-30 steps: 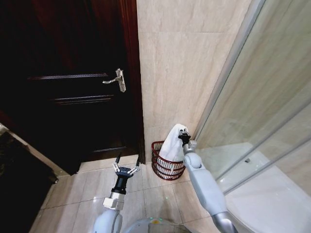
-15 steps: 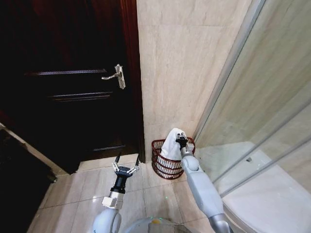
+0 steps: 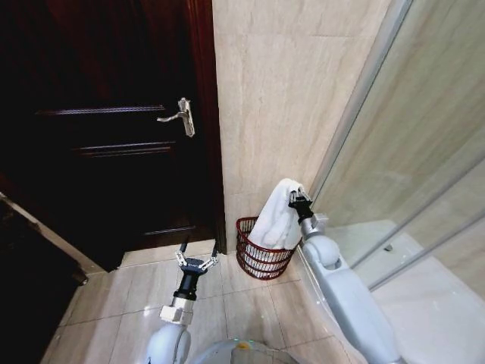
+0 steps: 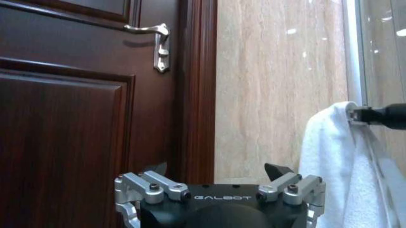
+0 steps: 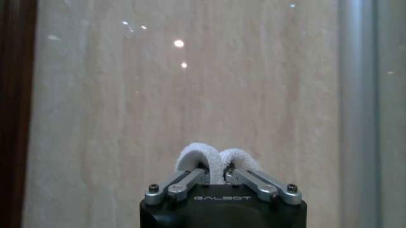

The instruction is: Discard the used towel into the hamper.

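Right pincer (image 3: pixel 297 201) is clamped on the white towel (image 3: pixel 276 220), which hangs below it into the hamper (image 3: pixel 261 262). Left pincer (image 3: pixel 196 254), spread apart, hovers beside the hamper.

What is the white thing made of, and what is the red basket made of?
The towel, pinched in the right gripper, looks like soft, fluffy cotton terry: it drapes and folds. The hamper looks like glossy reddish-brown woven slats with open gaps; wicker or plastic, hard to tell.
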### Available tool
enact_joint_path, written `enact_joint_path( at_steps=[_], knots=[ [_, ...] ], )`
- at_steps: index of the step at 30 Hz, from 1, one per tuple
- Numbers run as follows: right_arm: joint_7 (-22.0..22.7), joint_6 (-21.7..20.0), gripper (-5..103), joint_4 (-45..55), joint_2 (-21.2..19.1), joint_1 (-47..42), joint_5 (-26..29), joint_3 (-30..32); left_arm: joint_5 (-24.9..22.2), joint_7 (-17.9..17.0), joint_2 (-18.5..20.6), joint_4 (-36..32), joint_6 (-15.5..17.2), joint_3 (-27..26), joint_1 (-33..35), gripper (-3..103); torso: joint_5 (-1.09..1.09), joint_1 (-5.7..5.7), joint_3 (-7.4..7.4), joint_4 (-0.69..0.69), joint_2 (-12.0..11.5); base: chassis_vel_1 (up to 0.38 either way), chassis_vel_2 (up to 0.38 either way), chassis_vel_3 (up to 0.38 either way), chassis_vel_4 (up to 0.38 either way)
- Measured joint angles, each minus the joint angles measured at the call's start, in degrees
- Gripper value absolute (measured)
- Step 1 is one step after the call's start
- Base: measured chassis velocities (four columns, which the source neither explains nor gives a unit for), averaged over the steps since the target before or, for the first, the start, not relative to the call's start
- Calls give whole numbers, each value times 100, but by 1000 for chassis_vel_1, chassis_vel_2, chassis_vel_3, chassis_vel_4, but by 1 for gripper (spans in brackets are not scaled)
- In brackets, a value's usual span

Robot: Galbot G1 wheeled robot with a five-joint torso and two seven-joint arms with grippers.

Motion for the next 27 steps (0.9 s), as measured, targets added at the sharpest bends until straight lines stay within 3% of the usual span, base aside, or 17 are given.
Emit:
enact_joint_path(
  at_steps=[8, 13, 17, 24, 27],
  knots=[
    [-97, 135, 7, -930, 416, 139, -189, -250, -93, -4, 55, 5, -68, -47, 35, 100, 2, 7, 7, 1, 8, 0, 0, 0, 0],
    [-181, 336, 7, -1652, 789, -72, -392, -148, -133, -6, 79, -43, -69, -55, 39, 100, 2, 9, 9, 1, 15, 0, 0, 0, 0],
    [-192, 329, 7, -1893, 855, -182, -421, -26, -136, -5, 90, -75, -24, -45, 37, 100, 2, 11, 11, 0, 18, 0, 0, 0, 0],
    [-108, 42, 7, -1929, 788, -206, -374, 86, -133, -5, 90, -26, 2, -25, 6, 100, 1, 12, 13, 0, 21, 0, 0, 0, 0],
    [-18, -494, 7, -1654, 624, -248, 103, 80, -124, -5, 73, 9, 3, -20, 6, 100, 0, 9, 8, 0, 15, 0, 0, 0, 0]
  ],
)
